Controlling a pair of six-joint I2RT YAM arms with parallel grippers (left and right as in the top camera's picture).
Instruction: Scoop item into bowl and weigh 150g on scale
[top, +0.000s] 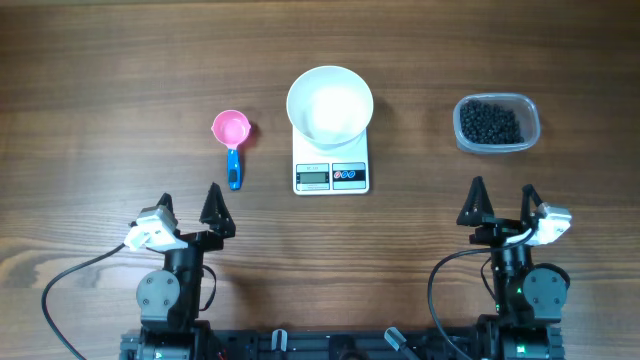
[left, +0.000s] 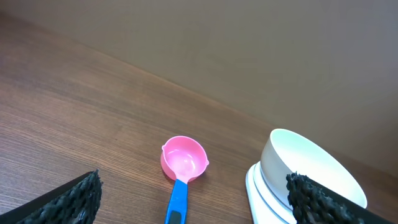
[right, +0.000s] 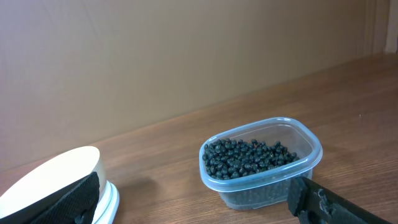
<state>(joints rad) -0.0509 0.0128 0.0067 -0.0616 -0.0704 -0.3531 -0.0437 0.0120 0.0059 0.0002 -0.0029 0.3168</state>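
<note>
Brown wood-grain worktop (top: 100, 80). At centre frame, a glossy round white bowl (top: 330, 104) sits on the white rectangular scale (top: 331, 175); its display is too small to read. Lower left and lower right, the left tool (top: 189, 195) and right tool (top: 503, 187) both gape, empty. Upper right, a clear plastic tub (top: 533, 125) holds the tiny round black beads (top: 490, 124).

A brown wooden table (top: 100, 80), its grain running side to side, fills the overhead view. Behind its far edge stands a plain tan wall (left: 261, 43), under soft, even light.
</note>
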